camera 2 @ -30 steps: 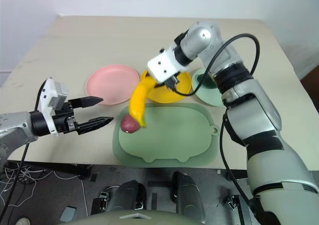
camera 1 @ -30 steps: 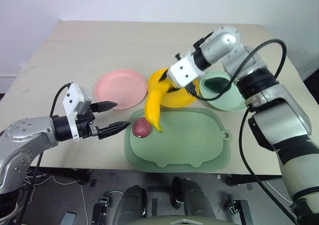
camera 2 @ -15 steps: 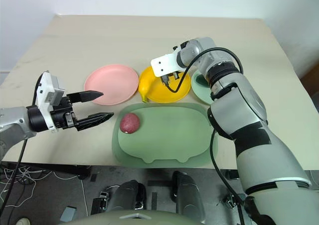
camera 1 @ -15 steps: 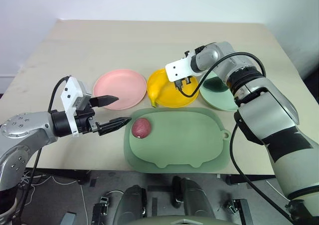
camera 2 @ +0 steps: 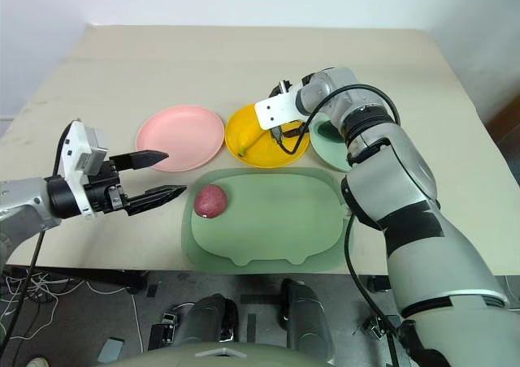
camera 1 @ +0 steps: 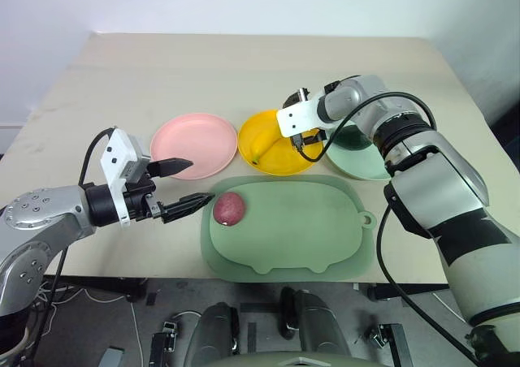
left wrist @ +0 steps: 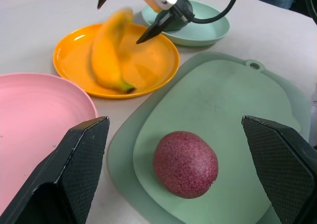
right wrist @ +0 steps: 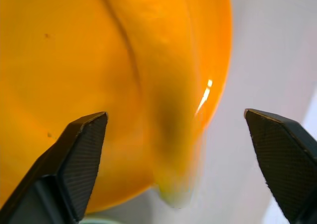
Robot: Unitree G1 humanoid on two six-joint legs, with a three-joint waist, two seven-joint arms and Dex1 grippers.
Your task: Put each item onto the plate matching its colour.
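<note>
The yellow banana [camera 1: 263, 145] lies in the yellow plate [camera 1: 279, 166]. Just above it, my right gripper [right wrist: 173, 115] is open and holds nothing. The reddish-purple fruit [camera 1: 230, 208] rests on the left part of the sage-green tray [camera 1: 309, 237]. Left of the fruit, my left gripper [camera 1: 201, 180] is open and empty, apart from it. Nothing lies on the pink plate [camera 1: 197, 144]. The dark green avocado [camera 1: 351, 139] sits in the mint plate [camera 1: 361, 168], partly hidden behind my right arm.
The three plates stand in a row behind the tray, near the table's middle. The tray lies close to the table's front edge [camera 1: 122, 274]. Bare tabletop [camera 1: 244, 66] stretches behind the plates.
My right gripper has come down over the yellow plate and opened, letting go of the banana, which now lies in the plate. The left arm has not moved.
</note>
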